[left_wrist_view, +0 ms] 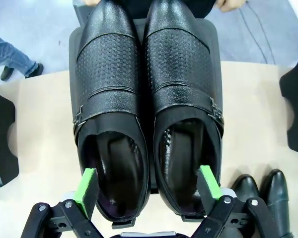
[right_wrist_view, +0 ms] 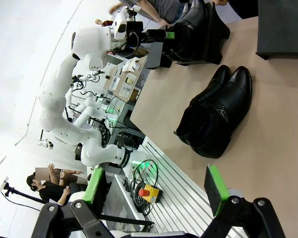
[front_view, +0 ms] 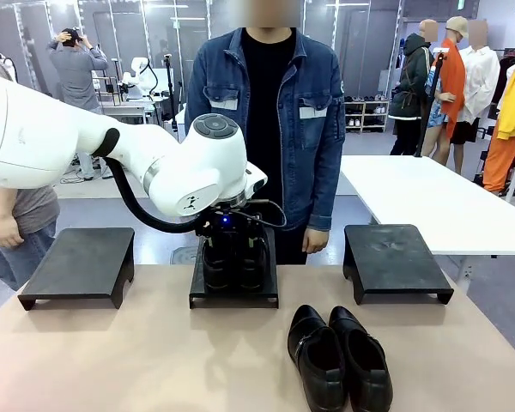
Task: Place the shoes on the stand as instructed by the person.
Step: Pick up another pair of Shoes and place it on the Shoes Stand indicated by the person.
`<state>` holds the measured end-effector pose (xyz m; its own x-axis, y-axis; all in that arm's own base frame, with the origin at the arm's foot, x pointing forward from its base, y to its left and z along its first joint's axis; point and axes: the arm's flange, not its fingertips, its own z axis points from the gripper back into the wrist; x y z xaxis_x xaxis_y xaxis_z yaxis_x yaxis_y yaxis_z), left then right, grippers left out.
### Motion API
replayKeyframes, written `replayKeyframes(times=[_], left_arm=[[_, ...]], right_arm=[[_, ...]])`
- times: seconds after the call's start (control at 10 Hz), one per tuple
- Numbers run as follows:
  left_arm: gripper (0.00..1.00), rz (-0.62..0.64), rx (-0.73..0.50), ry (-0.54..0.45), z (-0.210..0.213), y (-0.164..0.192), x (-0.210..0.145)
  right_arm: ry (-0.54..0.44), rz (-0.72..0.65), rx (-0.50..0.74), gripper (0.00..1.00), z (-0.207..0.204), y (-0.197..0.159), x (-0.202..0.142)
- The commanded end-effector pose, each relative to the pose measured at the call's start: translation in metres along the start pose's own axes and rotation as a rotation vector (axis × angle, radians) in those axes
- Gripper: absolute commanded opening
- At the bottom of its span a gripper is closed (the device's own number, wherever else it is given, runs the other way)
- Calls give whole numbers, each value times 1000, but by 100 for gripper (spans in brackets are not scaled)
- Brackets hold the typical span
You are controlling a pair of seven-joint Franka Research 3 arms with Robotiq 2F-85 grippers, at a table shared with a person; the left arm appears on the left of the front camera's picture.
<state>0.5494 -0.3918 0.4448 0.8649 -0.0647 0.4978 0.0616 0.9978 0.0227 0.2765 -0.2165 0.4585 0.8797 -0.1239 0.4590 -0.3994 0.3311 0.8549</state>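
On the middle stand (left_wrist_view: 214,59) sit glossy textured shoes (left_wrist_view: 109,79).

Robot lab in an open hall. A white arm (front_view: 34,137) reaches over the brown worktop (front_view: 137,360), which carries three black stands (front_view: 79,262). Beyond the worktop are a white table (front_view: 429,197) and glass partitions (front_view: 146,34). Beside the worktop's edge: aluminium frame (right_wrist_view: 188,198), red stop button (right_wrist_view: 150,192).

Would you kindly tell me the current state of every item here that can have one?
Far pair of shoes: upright, side by side on the middle stand, toes toward the person.
Near pair of shoes: upright, side by side on the table, ungripped.
Left pincer: open, one pad at each far shoe's heel opening.
Right pincer: open, holding nothing, over the table.
Person: standing behind the middle stand, visible arm down.
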Motion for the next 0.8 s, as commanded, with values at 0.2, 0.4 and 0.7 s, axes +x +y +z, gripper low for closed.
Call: replayKeyframes(times=[0.2, 0.4, 0.7], left_arm=[[100, -40, -58, 86, 47, 28, 19], [100, -127, -157, 210, 101, 88, 17], [100, -199, -431, 274, 148, 190, -8]], right_arm=[[-3, 15, 6, 100, 2, 1, 0], [-3, 15, 6, 100, 2, 1, 0], [-3, 15, 6, 100, 2, 1, 0]])
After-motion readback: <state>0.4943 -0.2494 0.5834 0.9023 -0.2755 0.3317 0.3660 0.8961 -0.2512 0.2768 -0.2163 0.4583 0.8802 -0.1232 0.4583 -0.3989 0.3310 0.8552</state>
